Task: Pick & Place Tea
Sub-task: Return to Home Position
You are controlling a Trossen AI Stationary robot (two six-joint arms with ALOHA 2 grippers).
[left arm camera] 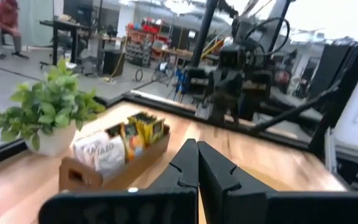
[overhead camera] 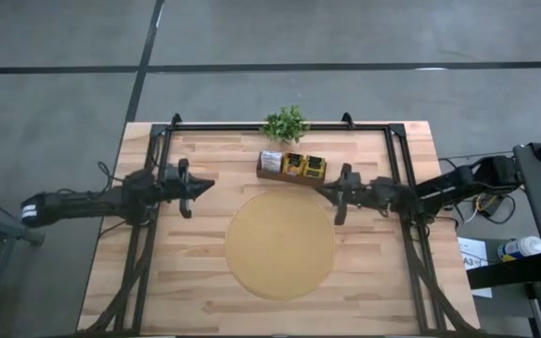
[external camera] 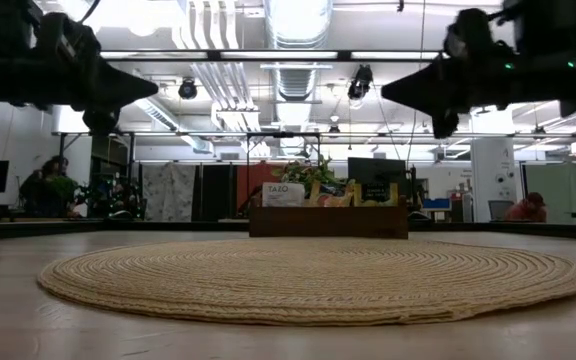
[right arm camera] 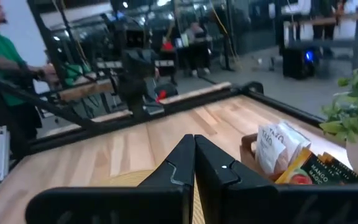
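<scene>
The tea stands upright as several packets, white, yellow and orange, in a small wooden box [overhead camera: 291, 169] at the table's far middle, in front of a potted green plant [overhead camera: 285, 122]. The packets [left arm camera: 126, 140] also show in the left wrist view, and in the right wrist view as packets [right arm camera: 291, 155]. My left gripper [overhead camera: 209, 185] is shut and empty, held level above the table left of the box. My right gripper [overhead camera: 325, 190] is shut and empty, level, just right of the box's near right corner.
A large round woven tan mat [overhead camera: 280, 246] lies on the wooden table's middle, near side of the box. A black metal frame [overhead camera: 280, 125] runs along the table's far edge and both sides. People sit in the room beyond.
</scene>
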